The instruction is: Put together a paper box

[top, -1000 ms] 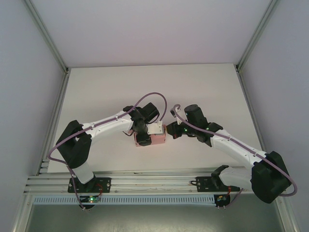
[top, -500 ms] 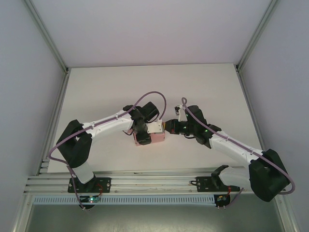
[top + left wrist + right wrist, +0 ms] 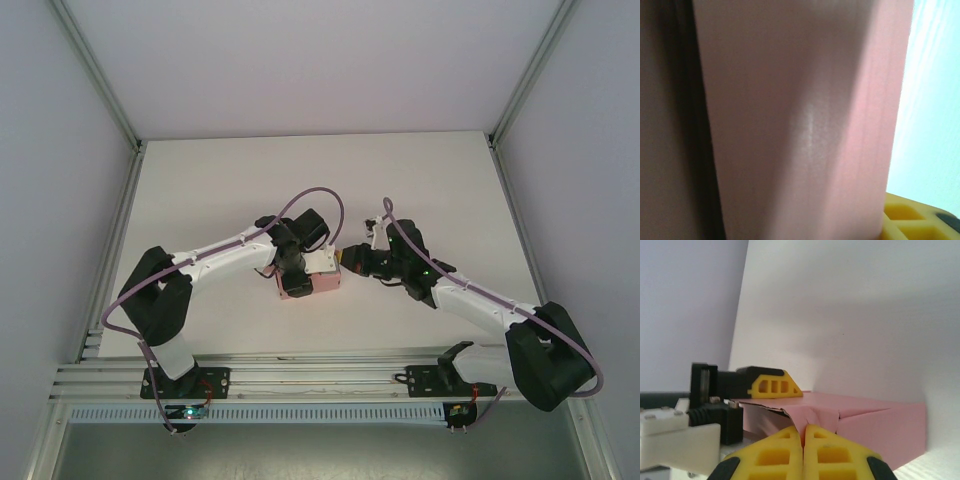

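A small pink paper box (image 3: pixel 313 285) sits mid-desk (image 3: pixel 220 180), between two robot arms. The left gripper (image 3: pixel 295 274) appears to have its jaws clamped across the box, whose smooth matte card lies right against that arm's camera. The right gripper (image 3: pixel 348 262), jaws shut, has its yellow wedge fingertips (image 3: pixel 775 457) pinching a creased end flap (image 3: pixel 812 416). Thin card buckles easily, so an off-line push could crumple the flap or slide the box out of the left grip.

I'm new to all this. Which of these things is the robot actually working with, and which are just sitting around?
In the job:
paper box
left gripper, holding the box
right gripper, closed on the box's flap

Just there:
table
purple cables
metal rail
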Action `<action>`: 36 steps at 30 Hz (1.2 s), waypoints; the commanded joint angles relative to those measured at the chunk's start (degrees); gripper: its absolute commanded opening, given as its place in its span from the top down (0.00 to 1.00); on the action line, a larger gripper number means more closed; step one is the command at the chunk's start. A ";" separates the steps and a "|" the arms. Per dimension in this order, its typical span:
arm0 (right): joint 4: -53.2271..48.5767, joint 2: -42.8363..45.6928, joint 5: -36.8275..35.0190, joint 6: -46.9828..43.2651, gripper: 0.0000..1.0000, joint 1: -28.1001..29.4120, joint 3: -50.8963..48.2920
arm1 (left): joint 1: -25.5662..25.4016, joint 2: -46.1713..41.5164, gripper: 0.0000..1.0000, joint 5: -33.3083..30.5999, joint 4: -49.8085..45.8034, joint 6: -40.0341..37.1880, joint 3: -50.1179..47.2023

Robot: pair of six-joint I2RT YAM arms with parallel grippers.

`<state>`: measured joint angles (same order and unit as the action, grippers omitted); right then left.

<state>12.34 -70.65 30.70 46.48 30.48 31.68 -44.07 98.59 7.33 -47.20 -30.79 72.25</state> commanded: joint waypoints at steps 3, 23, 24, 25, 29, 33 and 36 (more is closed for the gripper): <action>-5.35 1.13 -3.36 -23.42 1.00 1.28 -0.20 | -0.22 1.44 0.47 1.96 1.23 -1.05 -0.09; 2.26 4.38 1.90 -1.12 1.00 -4.36 3.26 | -0.14 1.40 0.47 6.00 1.79 -1.91 -0.18; 4.02 3.59 3.38 0.73 1.00 -4.27 3.06 | -0.16 1.59 0.47 5.94 1.55 -2.06 -0.09; 5.73 2.85 4.62 2.29 1.00 -4.08 2.67 | -0.13 1.89 0.47 6.01 1.29 -2.09 0.06; 16.46 -1.41 7.75 11.31 1.00 -3.54 0.09 | -0.13 3.11 0.48 6.01 1.17 -2.17 0.89; 13.54 -1.51 8.08 6.82 1.00 -3.57 0.23 | -0.13 3.09 0.48 6.33 1.01 -2.56 0.91; 2.39 2.12 2.92 -4.67 1.00 -4.08 0.46 | -0.13 2.36 0.48 5.94 1.40 -2.74 0.27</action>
<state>16.29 -72.07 34.33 49.32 26.59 31.33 -43.05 99.70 9.69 -44.75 -31.07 73.32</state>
